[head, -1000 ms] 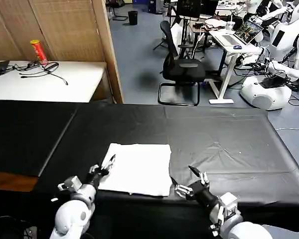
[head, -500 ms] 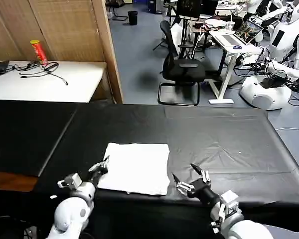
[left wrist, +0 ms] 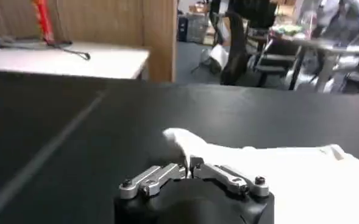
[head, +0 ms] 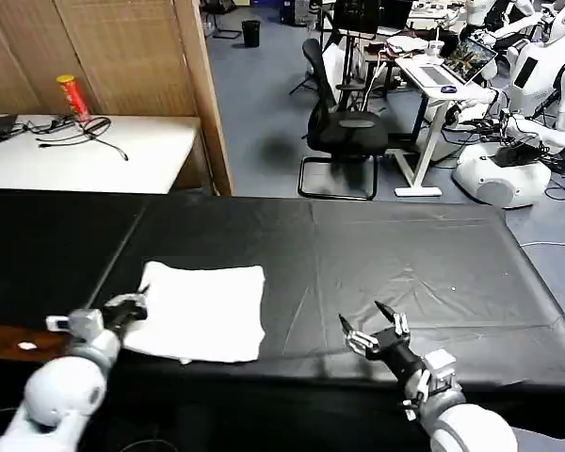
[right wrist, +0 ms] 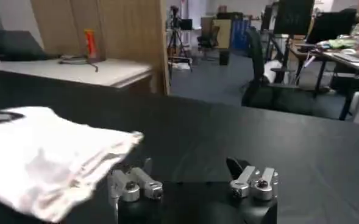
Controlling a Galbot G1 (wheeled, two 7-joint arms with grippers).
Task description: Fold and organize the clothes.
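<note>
Pinching the folded white T-shirt at its left edge, your left gripper sits clenched on the black-clothed table; right gripper rests released nearby. Office chair stands behind.

Even, bright indoor light, soft shadows; both wrist views are blurred, and faint sheen streaks the black table.

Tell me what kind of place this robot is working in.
Most likely a robotics lab or open office: white humanoid robots stand in the background beside a desk with a laptop, and a black office chair sits behind the black table.
</note>
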